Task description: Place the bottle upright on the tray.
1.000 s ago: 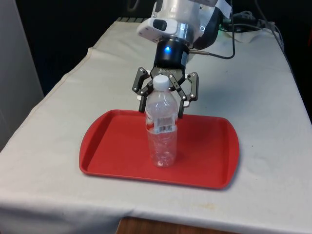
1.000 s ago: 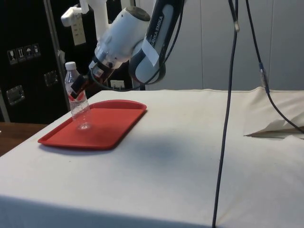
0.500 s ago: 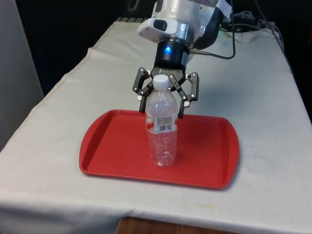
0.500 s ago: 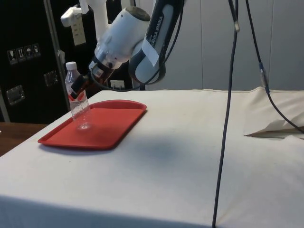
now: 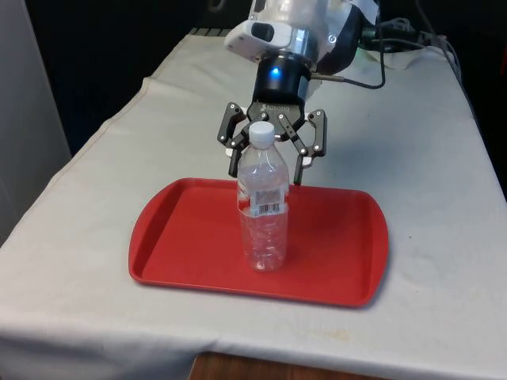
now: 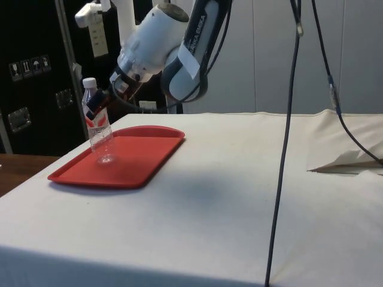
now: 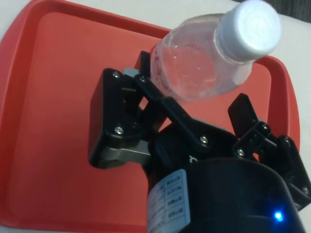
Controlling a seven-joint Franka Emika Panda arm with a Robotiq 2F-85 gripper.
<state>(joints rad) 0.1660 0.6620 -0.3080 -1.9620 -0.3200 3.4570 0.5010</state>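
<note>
A clear plastic bottle (image 5: 263,207) with a white cap stands upright near the middle of the red tray (image 5: 178,237). My gripper (image 5: 267,162) hovers just behind the bottle's neck, open, with its fingers spread wider than the bottle and holding nothing. In the side view the bottle (image 6: 98,130) stands a little left of the tray's (image 6: 134,160) middle, and the gripper (image 6: 96,109) sits at the height of its shoulder. The wrist view looks down past the gripper (image 7: 187,107) onto the bottle (image 7: 204,68) and the tray (image 7: 48,97) beneath it.
A black cable (image 6: 286,131) hangs down across the side view. More cables (image 5: 408,43) lie at the table's far end. The white cloth has a raised fold (image 6: 347,160) to the tray's right in the side view. The table's front edge runs close to the tray.
The gripper has risen a little and drawn back from the bottle, with its fingers spread. The bottle has stayed standing in the same place on the tray.
</note>
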